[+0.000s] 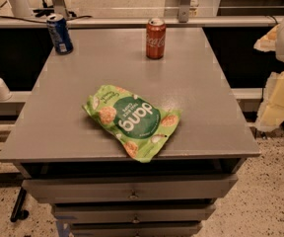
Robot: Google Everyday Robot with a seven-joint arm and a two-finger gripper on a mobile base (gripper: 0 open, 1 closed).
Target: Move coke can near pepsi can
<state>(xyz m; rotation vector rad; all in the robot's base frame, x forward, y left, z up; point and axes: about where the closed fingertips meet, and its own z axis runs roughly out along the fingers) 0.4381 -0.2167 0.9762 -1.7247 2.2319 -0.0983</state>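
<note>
Coke can point(156, 38) stands upright on the desk point(206, 83), behind the green snack bag point(131, 121) and a little to the right of it, close to the far edge. The pepsi can point(60, 33) is also upright, behind the bag but far to the left of it, at the far corner. The two cans are well apart and nothing stands between them.

The claw point(280, 95) is to the right of the bag, outside the desk edge, and touches nothing. It is apart.

I judge that the step in hand is the reach to the red can, and the grasp is not yet begun. To do it well, the claw should come in behind the bag, not across it, and meet the can at the middle of its body. A light squeeze is enough, because such a thin can dents or tips easily. Then lift it only a little, carry it leftward behind the bag, and put it down upright just beside the blue can without knocking it.
</note>
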